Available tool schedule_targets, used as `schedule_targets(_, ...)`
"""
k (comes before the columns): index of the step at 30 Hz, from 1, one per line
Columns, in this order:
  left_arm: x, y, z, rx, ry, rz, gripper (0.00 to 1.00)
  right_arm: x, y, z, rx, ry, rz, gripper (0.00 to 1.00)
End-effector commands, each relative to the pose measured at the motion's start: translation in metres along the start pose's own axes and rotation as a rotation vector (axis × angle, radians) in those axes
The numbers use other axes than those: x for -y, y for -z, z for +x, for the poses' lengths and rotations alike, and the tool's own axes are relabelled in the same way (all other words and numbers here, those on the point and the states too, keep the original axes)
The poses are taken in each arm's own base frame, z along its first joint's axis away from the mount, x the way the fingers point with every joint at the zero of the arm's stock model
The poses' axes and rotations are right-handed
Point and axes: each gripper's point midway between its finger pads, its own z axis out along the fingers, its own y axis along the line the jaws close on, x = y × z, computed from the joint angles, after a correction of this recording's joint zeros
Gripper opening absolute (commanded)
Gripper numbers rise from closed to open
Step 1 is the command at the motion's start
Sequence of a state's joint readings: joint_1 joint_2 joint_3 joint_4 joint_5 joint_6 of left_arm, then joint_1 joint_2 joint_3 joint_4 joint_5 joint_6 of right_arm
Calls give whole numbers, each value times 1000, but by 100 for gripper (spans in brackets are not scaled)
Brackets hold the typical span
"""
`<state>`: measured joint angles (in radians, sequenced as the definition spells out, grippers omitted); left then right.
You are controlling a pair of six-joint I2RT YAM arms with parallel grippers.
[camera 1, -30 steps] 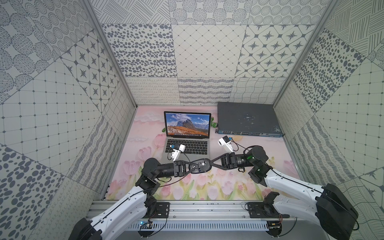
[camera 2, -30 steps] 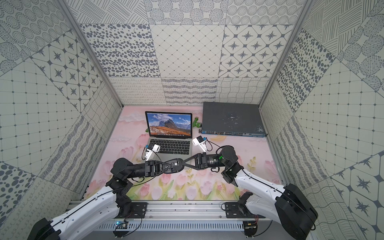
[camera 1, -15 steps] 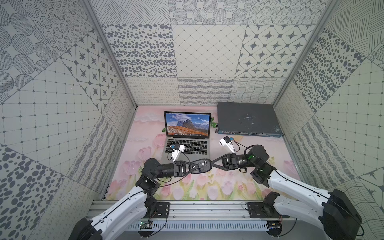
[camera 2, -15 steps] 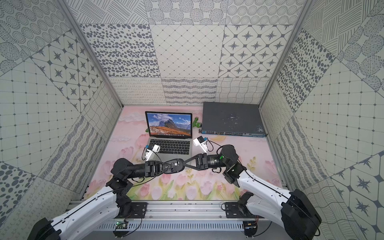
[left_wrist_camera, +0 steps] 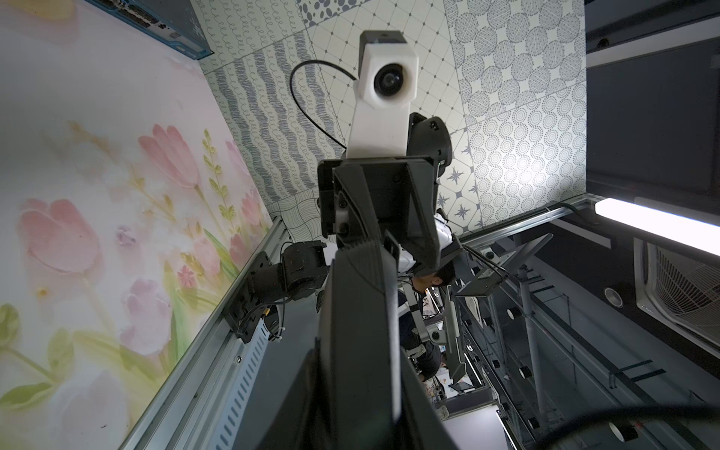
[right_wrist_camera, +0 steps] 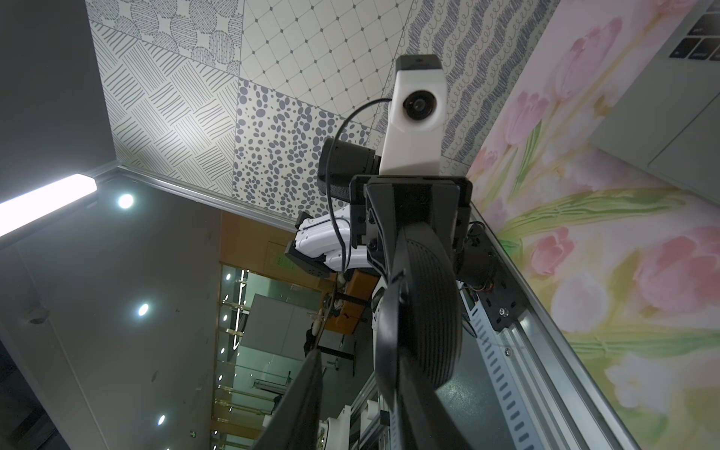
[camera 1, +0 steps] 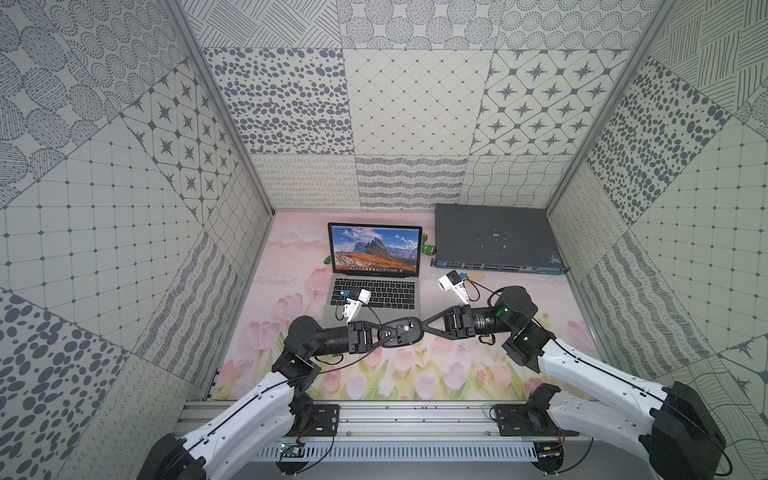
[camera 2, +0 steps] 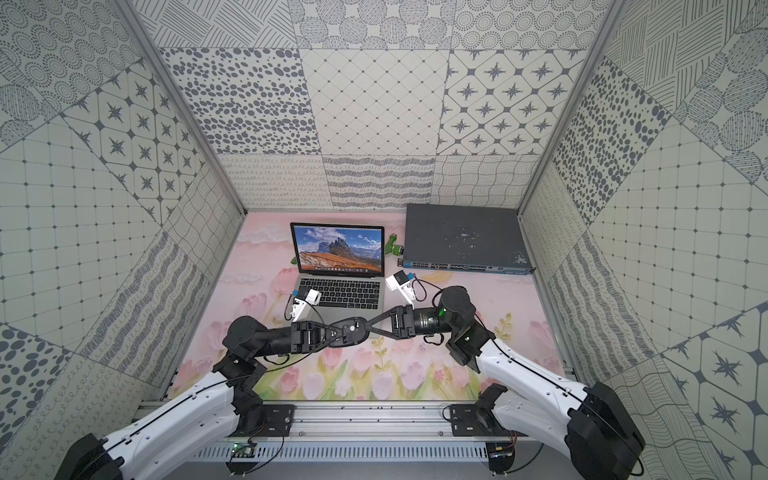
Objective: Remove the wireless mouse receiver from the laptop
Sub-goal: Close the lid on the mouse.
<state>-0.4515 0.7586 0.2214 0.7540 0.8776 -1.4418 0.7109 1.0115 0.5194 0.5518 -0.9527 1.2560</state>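
Laptop (camera 1: 390,291) open behind mouse (camera 1: 405,330)

The wireless mouse receiver is too small to spot on the laptop (camera 1: 395,313)

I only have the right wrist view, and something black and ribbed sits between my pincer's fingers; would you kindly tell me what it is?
Observer: In a top view it is the black oval mouse, with its underside facing up.
Operator: Thank you. Which pincer has it?
Observer: The left pincer is shut on the end away from yours. The right pincer has its tips at the opposite end.
Operator: And the laptop, of which I see only a corner?
Observer: The laptop stands open beyond the mouse, with a mountain wallpaper lit on its screen.
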Motion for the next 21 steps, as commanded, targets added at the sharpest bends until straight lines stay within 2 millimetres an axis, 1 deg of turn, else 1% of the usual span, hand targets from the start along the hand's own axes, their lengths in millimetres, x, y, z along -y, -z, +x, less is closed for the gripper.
schedule_targets(1,20,1,-1,-4,-52,76,21,-16,0,-10,23,66,-9,38)
schedule_targets(4,24,1,-1,-4,-59,88,21,-15,0,-11,24,64,-6,39)
schedule_targets(21,25,1,0,-8,-59,96,21,-12,3,-10,25,75,70,41)
